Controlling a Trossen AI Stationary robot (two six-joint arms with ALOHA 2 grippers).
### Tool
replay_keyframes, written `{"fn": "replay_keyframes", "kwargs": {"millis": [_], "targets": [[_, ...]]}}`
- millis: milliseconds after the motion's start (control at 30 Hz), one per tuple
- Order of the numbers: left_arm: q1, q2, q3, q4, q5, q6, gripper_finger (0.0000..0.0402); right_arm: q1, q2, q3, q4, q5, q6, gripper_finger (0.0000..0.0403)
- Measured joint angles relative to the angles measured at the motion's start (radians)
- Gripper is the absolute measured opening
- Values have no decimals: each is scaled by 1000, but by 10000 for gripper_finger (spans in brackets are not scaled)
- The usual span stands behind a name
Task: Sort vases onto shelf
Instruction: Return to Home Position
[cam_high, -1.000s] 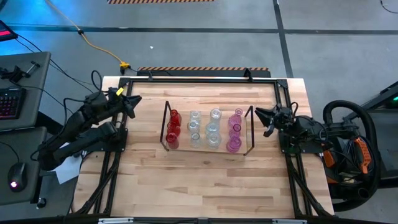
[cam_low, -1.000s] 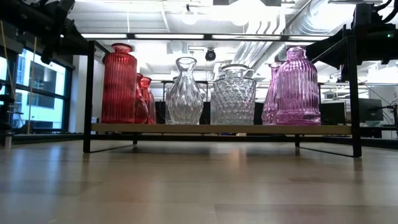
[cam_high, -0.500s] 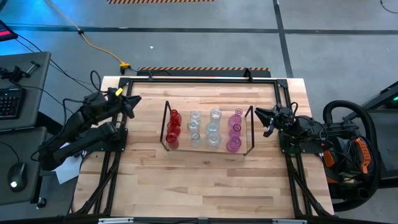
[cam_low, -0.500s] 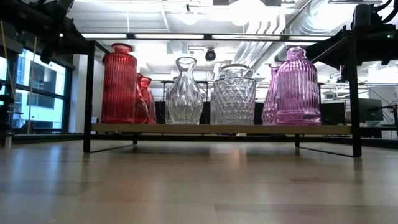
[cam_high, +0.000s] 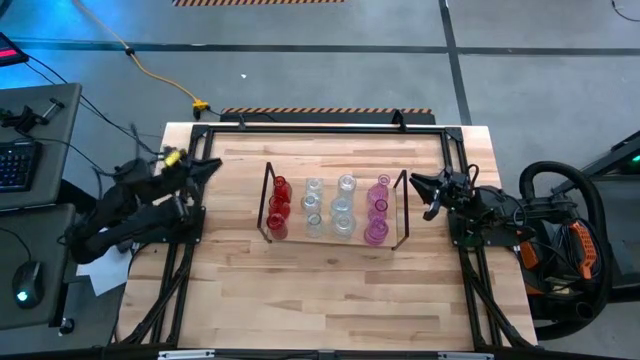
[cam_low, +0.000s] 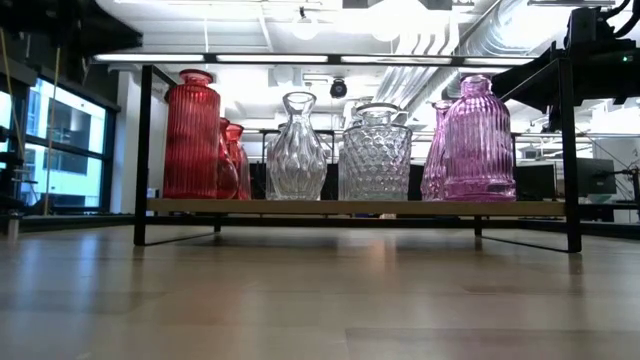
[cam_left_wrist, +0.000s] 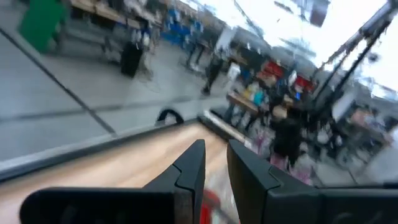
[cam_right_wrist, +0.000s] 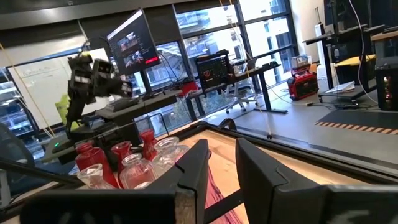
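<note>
The shelf (cam_high: 267, 200) stands mid-table with its wooden board (cam_low: 350, 206) on black wire ends. Red vases (cam_high: 279, 205) stand upright on its left part, clear ones (cam_high: 328, 208) in the middle and pink ones (cam_high: 377, 210) on the right. The low view shows the tall red (cam_low: 191, 135), clear (cam_low: 297, 148) and pink (cam_low: 478, 140) ones in front. My left gripper (cam_high: 213, 165) hovers at the table's left edge, well clear of the shelf. Its fingers (cam_left_wrist: 214, 149) stand slightly apart, with nothing between. My right gripper (cam_high: 413, 182) waits just right of the shelf, narrowly open (cam_right_wrist: 222, 149) and empty.
A black metal frame (cam_high: 320, 127) edges the table. A bare stretch of wood (cam_high: 330, 290) lies between the shelf and the near edge. A desk with a keyboard (cam_high: 15, 165) and a mouse (cam_high: 25, 290) stands off the table's left side. Cables (cam_high: 560, 240) lie off its right side.
My left arm has drawn back toward the table's left edge and swung about, blurred in the high view. Its dark shape has shifted higher in the top left corner of the low view. The vases and the shelf stand as before.
</note>
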Motion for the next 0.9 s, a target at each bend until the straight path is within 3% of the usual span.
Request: {"fn": "replay_keyframes", "kwargs": {"millis": [167,700,900], "targets": [[-67,-12,-80,67,1,0,60,0,0,0,-2,-1,0,67],[-198,-12,-355,38,2,-1,60,0,1,-1,-7,-3,0,67],[-250,-11,-359,81,5,0,60,0,1,-1,-10,-3,0,67]]}}
